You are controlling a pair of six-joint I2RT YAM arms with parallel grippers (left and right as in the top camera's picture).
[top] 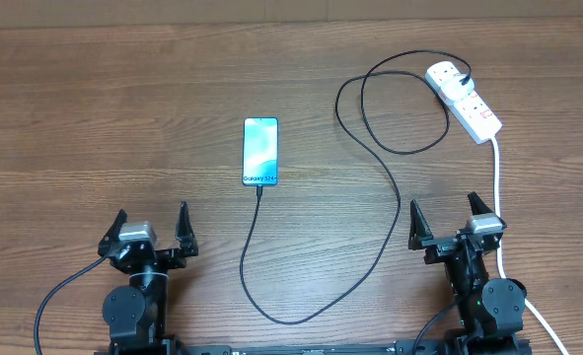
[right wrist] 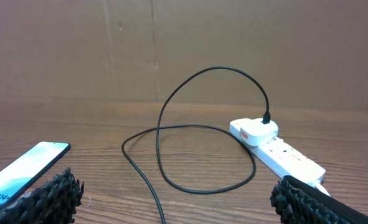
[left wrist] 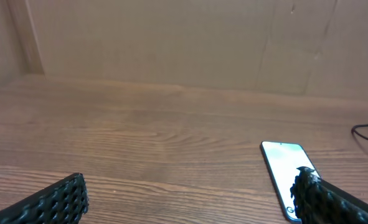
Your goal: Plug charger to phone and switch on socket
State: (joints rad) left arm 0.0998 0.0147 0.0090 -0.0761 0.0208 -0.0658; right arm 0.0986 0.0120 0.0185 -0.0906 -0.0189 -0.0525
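Observation:
The phone (top: pixel 260 151) lies flat in the middle of the table, its blue-teal screen facing up. It also shows in the left wrist view (left wrist: pixel 281 167) and the right wrist view (right wrist: pixel 23 167). The charger's thin black cable (top: pixel 385 187) meets the phone's bottom edge, dips toward the front edge, then loops up to a plug (top: pixel 447 74) seated in the white socket (top: pixel 471 102) at the far right. The socket (right wrist: pixel 286 152) and cable (right wrist: pixel 162 134) lie ahead of my right gripper (right wrist: pixel 174 186). My left gripper (top: pixel 152 219) and right gripper (top: pixel 445 212) both stand open and empty near the front edge.
A thick white cord (top: pixel 498 192) runs from the socket down past the right arm to the front edge. A cardboard wall (left wrist: pixel 184 43) closes off the back of the wooden table (top: pixel 94 118). The cable's low loop (top: pixel 281 318) lies between the two arms.

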